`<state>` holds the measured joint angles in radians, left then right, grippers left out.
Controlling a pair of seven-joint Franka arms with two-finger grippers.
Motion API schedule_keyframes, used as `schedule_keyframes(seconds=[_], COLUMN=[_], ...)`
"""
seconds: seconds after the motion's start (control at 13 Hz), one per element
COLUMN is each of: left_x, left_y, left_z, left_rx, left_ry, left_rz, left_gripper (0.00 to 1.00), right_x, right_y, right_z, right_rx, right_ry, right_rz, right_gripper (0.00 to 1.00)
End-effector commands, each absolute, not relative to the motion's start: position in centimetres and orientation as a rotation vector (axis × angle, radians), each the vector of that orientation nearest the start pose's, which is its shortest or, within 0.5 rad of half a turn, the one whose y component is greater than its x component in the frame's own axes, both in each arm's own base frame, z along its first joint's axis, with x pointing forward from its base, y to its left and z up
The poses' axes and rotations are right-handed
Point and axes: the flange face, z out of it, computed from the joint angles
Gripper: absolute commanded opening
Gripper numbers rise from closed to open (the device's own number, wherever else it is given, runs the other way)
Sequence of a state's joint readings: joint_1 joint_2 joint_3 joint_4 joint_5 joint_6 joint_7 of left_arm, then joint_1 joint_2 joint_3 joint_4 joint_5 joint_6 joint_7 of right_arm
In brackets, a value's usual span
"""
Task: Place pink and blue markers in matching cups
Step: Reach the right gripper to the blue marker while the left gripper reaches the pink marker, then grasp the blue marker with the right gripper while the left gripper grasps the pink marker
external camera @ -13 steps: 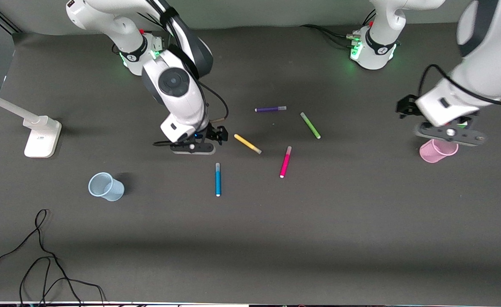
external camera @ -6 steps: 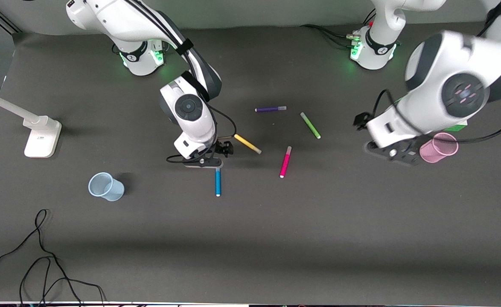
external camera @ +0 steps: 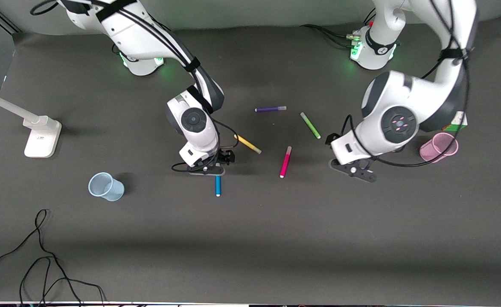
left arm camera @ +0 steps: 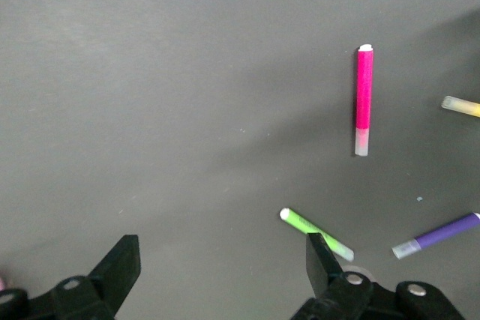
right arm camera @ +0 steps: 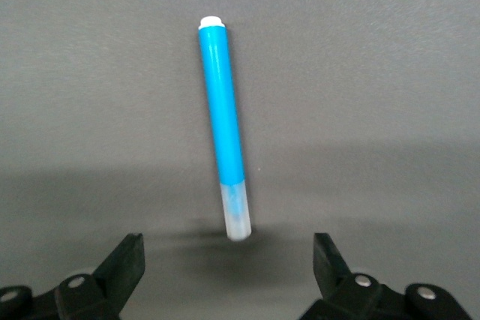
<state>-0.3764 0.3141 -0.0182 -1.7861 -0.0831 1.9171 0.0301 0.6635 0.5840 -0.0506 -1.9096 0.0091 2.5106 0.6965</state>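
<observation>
The blue marker (external camera: 218, 186) lies on the dark table; it also shows in the right wrist view (right arm camera: 223, 125). My right gripper (external camera: 208, 169) (right arm camera: 228, 249) is open and empty, low over the marker's pale cap end. The pink marker (external camera: 285, 162) (left arm camera: 364, 99) lies toward the left arm's end from the blue one. My left gripper (external camera: 355, 169) (left arm camera: 223, 249) is open and empty over bare table, between the pink marker and the pink cup (external camera: 438, 147). The pale blue cup (external camera: 105, 186) stands toward the right arm's end.
A yellow marker (external camera: 247, 144), a green marker (external camera: 310, 125) (left arm camera: 315, 233) and a purple marker (external camera: 270, 109) (left arm camera: 439, 234) lie farther from the front camera. A white stand (external camera: 41, 136) and black cables (external camera: 41, 256) sit at the right arm's end.
My right gripper moved toward the front camera, over the blue marker's cap end. My left gripper moved from above the pink cup toward the pink marker.
</observation>
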Motion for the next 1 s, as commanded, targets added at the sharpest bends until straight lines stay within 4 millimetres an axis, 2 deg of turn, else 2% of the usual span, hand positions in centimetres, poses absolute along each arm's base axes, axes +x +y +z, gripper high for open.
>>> schedule_keyframes(seconds=[0.0, 0.23, 0.31, 0.46, 0.62, 0.77, 0.92], left_x=[55.8, 54.8, 54.7, 53.6, 53.3, 53.3, 53.0], left_y=[-26.6, -30.0, -30.9, -33.9, -35.4, -35.7, -36.5], left_z=[33.2, 29.2, 27.7, 24.9, 22.5, 20.3, 19.3], left_rx=[-3.104, -3.099, -3.103, -3.109, -3.119, -3.129, -3.142], left_ry=[0.627, 0.546, 0.527, 0.473, 0.467, 0.463, 0.421], left_rz=[0.318, 0.322, 0.303, 0.261, 0.211, 0.180, 0.161], left_gripper=[0.98, 0.98, 0.98, 0.97, 0.96, 0.95, 0.96], right_x=[52.1, 52.2, 52.3, 52.3, 52.3, 52.3, 52.3], right_y=[36.2, 36.2, 36.0, 36.0, 36.1, 36.1, 36.1], right_z=[17.3, 17.2, 17.2, 17.1, 17.2, 17.2, 17.2], right_rx=[-3.136, -3.136, -3.136, -3.135, -3.133, -3.133, -3.133], right_ry=[0.158, 0.155, 0.162, 0.164, 0.166, 0.166, 0.166], right_rz=[-0.074, -0.074, -0.074, -0.073, -0.074, -0.074, -0.074], right_gripper=[1.00, 0.98, 0.94, 0.87, 0.68, 0.53, 0.41])
